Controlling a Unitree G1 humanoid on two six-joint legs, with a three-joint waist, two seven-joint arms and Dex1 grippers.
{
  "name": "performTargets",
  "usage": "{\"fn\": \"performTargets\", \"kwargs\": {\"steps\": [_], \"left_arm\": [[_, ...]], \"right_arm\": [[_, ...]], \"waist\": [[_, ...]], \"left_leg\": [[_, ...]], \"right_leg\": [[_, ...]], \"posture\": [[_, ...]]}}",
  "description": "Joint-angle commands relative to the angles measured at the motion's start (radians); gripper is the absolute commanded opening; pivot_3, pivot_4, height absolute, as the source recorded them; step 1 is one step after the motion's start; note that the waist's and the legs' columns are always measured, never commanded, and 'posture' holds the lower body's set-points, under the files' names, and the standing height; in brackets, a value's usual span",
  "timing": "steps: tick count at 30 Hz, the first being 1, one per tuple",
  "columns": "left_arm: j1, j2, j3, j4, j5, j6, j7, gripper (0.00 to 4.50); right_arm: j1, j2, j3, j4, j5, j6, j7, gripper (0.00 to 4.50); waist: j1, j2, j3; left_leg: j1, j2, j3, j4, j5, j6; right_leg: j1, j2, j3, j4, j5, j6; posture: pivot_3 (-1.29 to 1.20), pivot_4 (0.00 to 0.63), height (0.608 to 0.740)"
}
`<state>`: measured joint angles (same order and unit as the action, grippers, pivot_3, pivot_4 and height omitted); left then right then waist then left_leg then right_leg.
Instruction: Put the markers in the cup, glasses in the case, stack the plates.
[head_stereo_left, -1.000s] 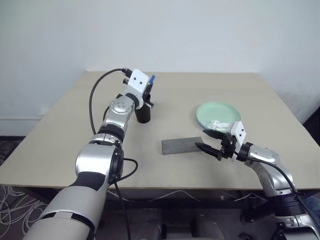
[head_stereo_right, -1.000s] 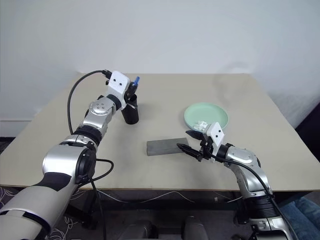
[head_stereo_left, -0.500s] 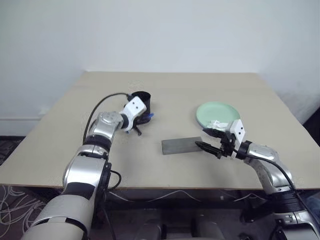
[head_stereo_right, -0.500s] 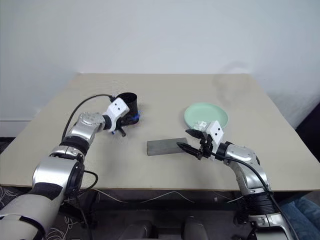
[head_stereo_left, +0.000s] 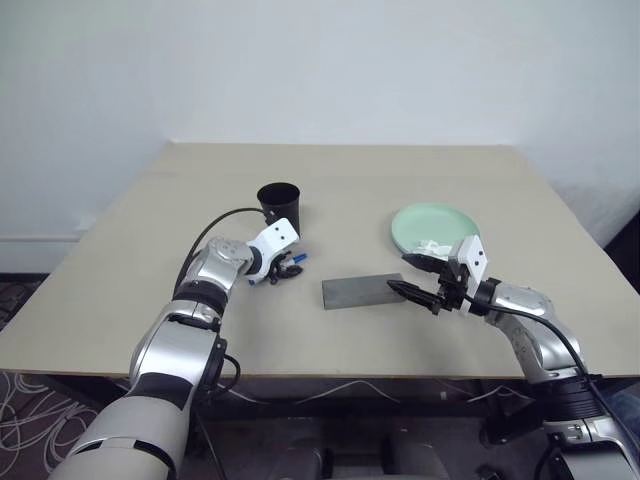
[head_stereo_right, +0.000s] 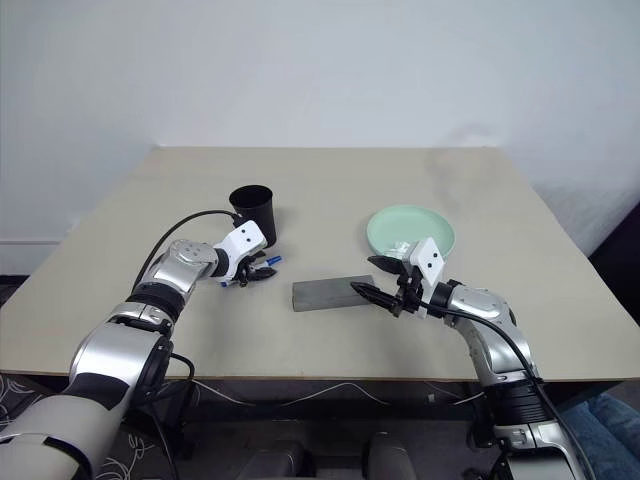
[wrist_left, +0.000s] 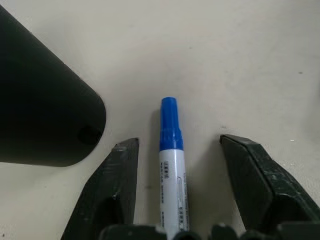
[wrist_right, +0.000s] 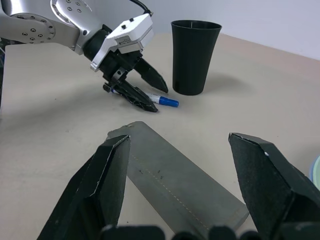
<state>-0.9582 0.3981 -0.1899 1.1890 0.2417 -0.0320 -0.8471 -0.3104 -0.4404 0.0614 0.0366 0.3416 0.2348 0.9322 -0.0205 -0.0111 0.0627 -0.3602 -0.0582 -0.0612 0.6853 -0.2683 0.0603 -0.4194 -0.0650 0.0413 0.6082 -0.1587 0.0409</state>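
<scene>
A marker (wrist_left: 171, 165) with a blue cap and white barrel lay flat on the table (head_stereo_left: 400, 180), just beside the foot of the black cup (head_stereo_left: 279, 205), which stood upright toward the left of the tabletop. The left end effector (head_stereo_left: 285, 266) sat low over the marker with its two black fingers (wrist_left: 117, 185) spread to either side of the barrel, neither of them touching it in the wrist view. The marker's capped end pointed out past the fingertips, and the cup's dark wall stood close alongside one finger.

Nearer the front edge, the grey case (head_stereo_left: 362, 290) lay closed and flat near the middle of the table, well apart from the cup. The right end effector (head_stereo_left: 418, 278) hovered at the case's right end, level with the tabletop, its fingers (wrist_right: 107, 185) wide apart and holding nothing. Behind it, the mint green plate (head_stereo_left: 433, 225) rested on the right side of the table with a crumpled white tissue (head_stereo_left: 432, 246) on its near rim. Whether a second plate lay beneath it could not be told.
</scene>
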Motion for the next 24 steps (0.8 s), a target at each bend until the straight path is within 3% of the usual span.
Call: {"fn": "performTargets", "kwargs": {"steps": [1,24], "left_arm": [[-0.050,0.024,-0.025,-0.031,0.024,-0.013,-0.014,2.50],[-0.059,0.071,-0.096,0.002,0.082,-0.037,-0.082,2.50]], "right_arm": [[-0.022,-0.004,-0.018,-0.015,0.009,-0.014,0.002,3.42],[-0.044,0.013,-0.006,0.017,0.002,-0.025,0.011,3.42]], "waist": [[0.000,0.000,0.000],[-0.001,0.000,0.000]], "left_leg": [[0.000,0.000,0.000,0.000,0.000,0.000],[0.000,0.000,0.000,0.000,0.000,0.000]], "right_leg": [[0.000,0.000,0.000,0.000,0.000,0.000],[0.000,0.000,0.000,0.000,0.000,0.000]], "posture": [[0.00,0.000,0.740],[0.00,0.000,0.740]]}}
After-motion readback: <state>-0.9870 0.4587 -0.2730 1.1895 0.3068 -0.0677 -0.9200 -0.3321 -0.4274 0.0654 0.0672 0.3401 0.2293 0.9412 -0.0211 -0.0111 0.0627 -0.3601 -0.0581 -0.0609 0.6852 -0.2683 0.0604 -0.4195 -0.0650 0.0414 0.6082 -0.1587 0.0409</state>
